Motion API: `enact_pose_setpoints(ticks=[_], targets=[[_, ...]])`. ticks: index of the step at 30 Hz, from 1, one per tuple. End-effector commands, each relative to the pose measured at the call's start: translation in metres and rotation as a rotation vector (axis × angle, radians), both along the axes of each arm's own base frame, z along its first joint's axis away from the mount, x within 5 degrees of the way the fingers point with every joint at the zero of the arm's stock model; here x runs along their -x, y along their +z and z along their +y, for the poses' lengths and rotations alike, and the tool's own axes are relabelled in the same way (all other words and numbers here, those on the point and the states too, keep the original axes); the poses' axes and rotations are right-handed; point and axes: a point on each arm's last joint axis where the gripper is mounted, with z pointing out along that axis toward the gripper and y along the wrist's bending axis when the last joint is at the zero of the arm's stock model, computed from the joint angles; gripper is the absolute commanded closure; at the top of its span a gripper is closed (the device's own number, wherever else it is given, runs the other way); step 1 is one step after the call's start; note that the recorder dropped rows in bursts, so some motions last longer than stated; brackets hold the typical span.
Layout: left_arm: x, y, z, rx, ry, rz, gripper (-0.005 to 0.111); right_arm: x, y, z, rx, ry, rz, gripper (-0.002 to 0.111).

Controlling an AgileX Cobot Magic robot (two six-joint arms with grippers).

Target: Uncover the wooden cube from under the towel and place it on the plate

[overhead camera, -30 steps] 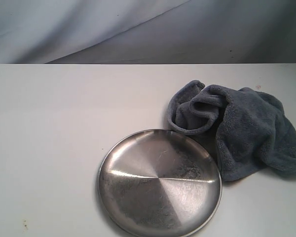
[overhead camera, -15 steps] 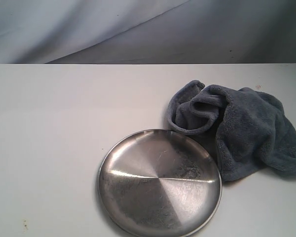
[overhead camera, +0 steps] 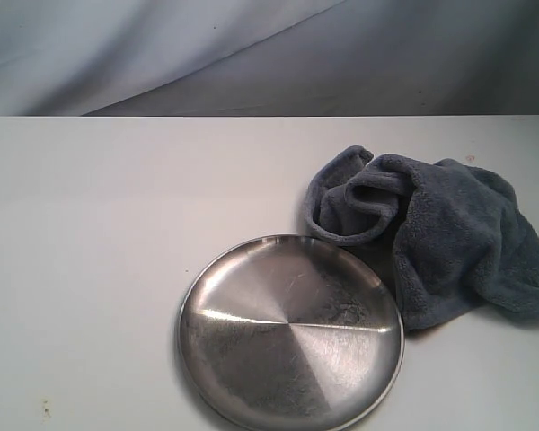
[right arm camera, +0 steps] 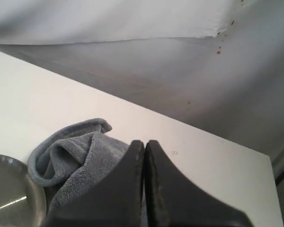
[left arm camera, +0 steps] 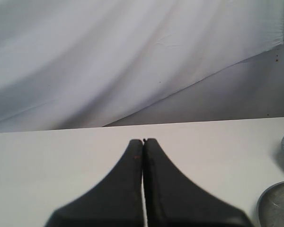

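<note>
Fingers (left arm camera: pixel 132 163) of the left gripper (left arm camera: pixel 143 141) are pressed flat together with only a hairline seam between them and nothing caught there; the right gripper (right arm camera: pixel 144 143) is likewise fully closed and empty, its two dark fingers meeting tip to tip. Neither gripper appears in the exterior view, and both hang above the white table (overhead camera: pixel 117 224) without touching anything. On that table, seen from the exterior view, the plate (overhead camera: pixel 292 332) lies low and a little right of centre, at about 5 o'clock from the table's middle, shiny and bare, its near rim cut by the picture's edge. The towel (overhead camera: pixel 440 233) sits at about 2 o'clock from the plate, bunched into a rumpled grey-blue heap with a rolled fold at its 10 o'clock corner; its lower edge comes right up to the plate's rim, and whether the two touch cannot be told. The wooden cube is not visible in any view; the heaped towel could hide it, but the pictures do not show that. From the right wrist view the towel lies just beyond the closed fingers, with a slice of the plate beside it. A pale draped backdrop (overhead camera: pixel 162 54) hangs behind the table at 12 o'clock.
</note>
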Motion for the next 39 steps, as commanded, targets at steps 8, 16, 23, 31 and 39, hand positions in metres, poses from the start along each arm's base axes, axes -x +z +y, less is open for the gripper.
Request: enact_pose_setpoints(ticks=[8,16,23,31,39], targets=[[0.000,0.000,0.000,0.006,0.003,-0.010,0.107,-0.050,-0.013,0.011,-0.162,-0.059,0.077,0.108],[0.000,0.000,0.000,0.004,0.003,-0.010,0.107,-0.091,-0.034,0.037,-0.229,-0.059,0.100,0.108],[0.000,0.000,0.000,0.004,0.003,-0.010,0.107,-0.140,-0.050,0.076,-0.223,-0.012,0.254,0.108],[0.000,0.000,0.000,0.004,0.003,-0.010,0.107,-0.199,-0.074,0.099,-0.138,-0.017,0.454,0.108],[0.000,0.000,0.000,0.004,0.003,-0.010,0.107,-0.234,-0.106,0.114,-0.087,-0.026,0.592,0.108]])
